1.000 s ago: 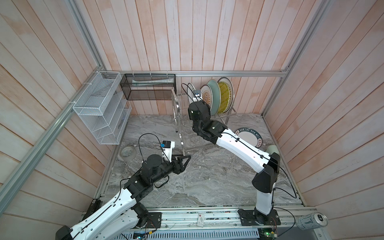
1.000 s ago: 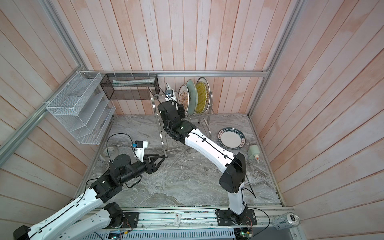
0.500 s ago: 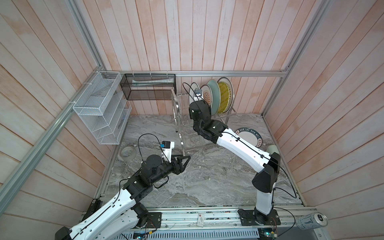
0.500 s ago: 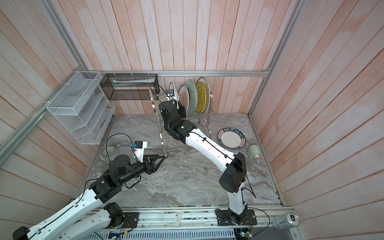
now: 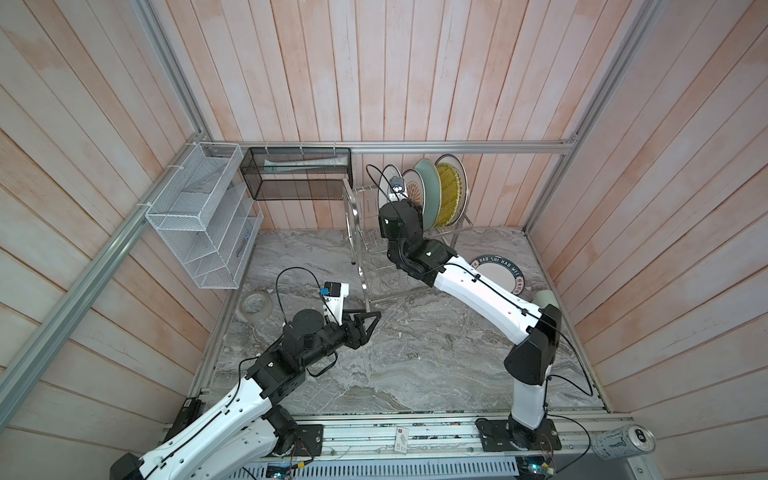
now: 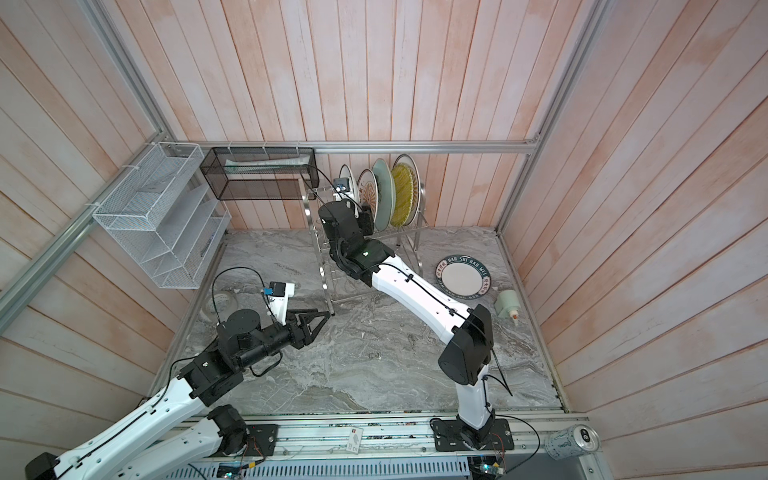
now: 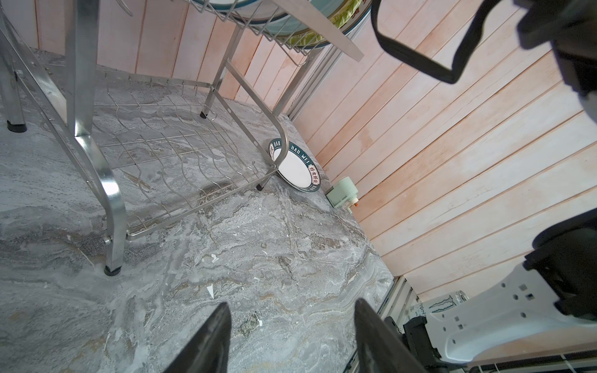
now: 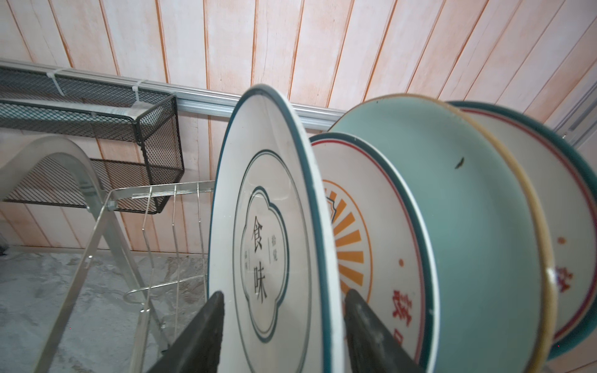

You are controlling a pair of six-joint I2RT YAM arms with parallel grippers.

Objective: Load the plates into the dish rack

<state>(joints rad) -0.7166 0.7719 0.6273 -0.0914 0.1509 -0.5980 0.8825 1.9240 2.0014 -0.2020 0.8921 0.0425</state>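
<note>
Glossy plate [image 8: 265, 226] stands upright in the wire dish rack [image 8: 55, 145]; your raised right gripper [image 8: 284, 292] straddles it, released. Your left gripper [image 7: 290, 303] hovers spread.

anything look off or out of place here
One plate lies flat on the table beside the rack, while other plates stand in it. A can stands upright outside the table's front edge.

dish rack [image 7: 114, 200] cropped, lettered plate [image 5: 500, 276] partly hidden
</note>
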